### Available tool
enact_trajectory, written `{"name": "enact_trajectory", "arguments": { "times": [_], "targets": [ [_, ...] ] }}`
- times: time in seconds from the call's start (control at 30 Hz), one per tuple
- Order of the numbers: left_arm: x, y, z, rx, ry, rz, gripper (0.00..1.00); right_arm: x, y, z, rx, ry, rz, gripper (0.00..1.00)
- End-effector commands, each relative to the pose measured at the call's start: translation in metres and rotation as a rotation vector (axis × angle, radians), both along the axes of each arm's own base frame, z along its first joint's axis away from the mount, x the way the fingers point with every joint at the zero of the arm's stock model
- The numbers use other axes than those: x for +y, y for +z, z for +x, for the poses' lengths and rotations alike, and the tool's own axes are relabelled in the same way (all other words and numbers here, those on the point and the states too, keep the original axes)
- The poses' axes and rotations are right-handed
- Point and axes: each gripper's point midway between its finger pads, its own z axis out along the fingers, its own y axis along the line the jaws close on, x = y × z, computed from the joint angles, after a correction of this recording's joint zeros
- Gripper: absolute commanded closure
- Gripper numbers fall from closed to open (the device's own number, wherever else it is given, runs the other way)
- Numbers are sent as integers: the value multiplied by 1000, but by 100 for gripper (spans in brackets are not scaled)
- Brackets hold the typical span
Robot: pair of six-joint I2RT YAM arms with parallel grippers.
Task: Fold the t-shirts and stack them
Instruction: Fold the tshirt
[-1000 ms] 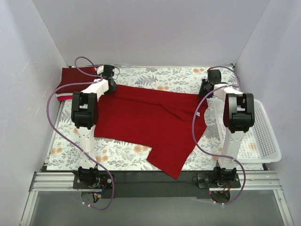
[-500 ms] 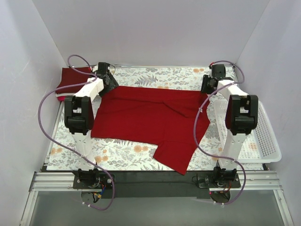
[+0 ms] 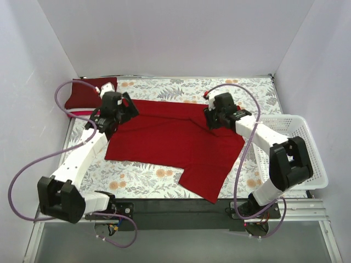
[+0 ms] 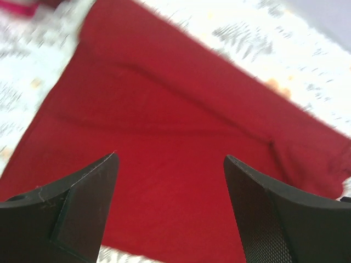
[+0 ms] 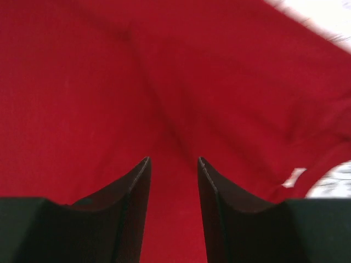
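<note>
Red t-shirt (image 3: 170,139) lies spread across the middle of the floral-covered table (image 3: 137,178), with one lower corner reaching toward the near edge. A darker maroon shirt (image 3: 82,94) sits folded at the far left corner, with a sliver of pinkish cloth under it. A white lattice basket (image 3: 313,160) stands at the right edge.

A second ago both arms reached to the far edge, each gripper at an upper corner of the shirt, and the cloth lay skewed with a long crease. Now the shirt is flatter and squarer, and the right arm has swung inward over it while the left has lifted up. The left gripper (image 3: 125,111) hovers above the shirt's far left part, its jaws spread wide after opening over the last second, with nothing between them; its wrist view shows mostly red cloth (image 4: 175,104) below. The right gripper (image 3: 211,117) hangs low over the far right part, its fingers (image 5: 129,208) parted by a narrow gap, with cloth (image 5: 82,82) showing beneath but not pinched.

This suggests that the spreading is done and the shirt released. Folding has apparently not begun, and fresh grips on an edge look like the next need.
</note>
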Motion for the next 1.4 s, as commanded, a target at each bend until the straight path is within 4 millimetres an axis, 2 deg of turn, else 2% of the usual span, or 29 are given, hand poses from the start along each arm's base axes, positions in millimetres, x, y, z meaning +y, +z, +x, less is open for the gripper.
{"name": "enact_trajectory", "arguments": {
  "times": [0.0, 0.03, 0.1, 0.13, 0.17, 0.23, 0.27, 0.5, 0.83, 0.93, 1.03, 1.1, 1.17, 1.23, 1.3, 1.37],
  "targets": [
    [22, -38, -37, 59, 31, 68, 23, 5, -31, -20, 14, 64, -106, 55],
    [27, -50, -55, 64, 33, 72, 23, 6, -36, -22, 18, 66, -114, 56],
    [31, -55, -65, 44, 37, 72, 24, 11, -48, -24, 25, 84, -141, 57],
    [34, -66, -77, 48, 42, 72, 24, 12, -52, -23, 26, 87, -149, 58],
    [35, -67, -79, 38, 43, 70, 24, 14, -61, -24, 44, 95, -164, 59],
    [37, -71, -83, 37, 50, 71, 24, 17, -64, -19, 41, 99, -174, 63],
    [38, -72, -84, 35, 52, 70, 24, 17, -72, -19, 55, 100, -186, 64],
    [35, -77, -81, 54, 40, 73, 25, 14, -89, -1, 53, 91, -256, 66],
    [35, -81, -81, 66, 39, 78, 25, 10, -77, 27, -11, 53, -321, 63],
    [34, -83, -81, 73, 32, 76, 25, 11, -77, 36, -20, 55, -336, 61],
    [33, -85, -81, 81, 27, 78, 25, 9, -89, 43, 2, 63, -344, 59],
    [33, -86, -81, 83, 27, 78, 25, 8, -92, 44, 6, 60, -347, 61],
    [33, -86, -81, 84, 25, 79, 25, 6, -92, 46, 6, 58, -349, 68],
    [33, -87, -81, 84, 26, 80, 25, 5, -90, 47, 3, 58, -351, 88],
    [33, -87, -81, 86, 25, 81, 25, 5, -80, 45, -14, 68, -340, 99],
    [33, -88, -81, 89, 25, 84, 25, 11, -61, 40, -34, 93, -296, 99]
  ]
}}
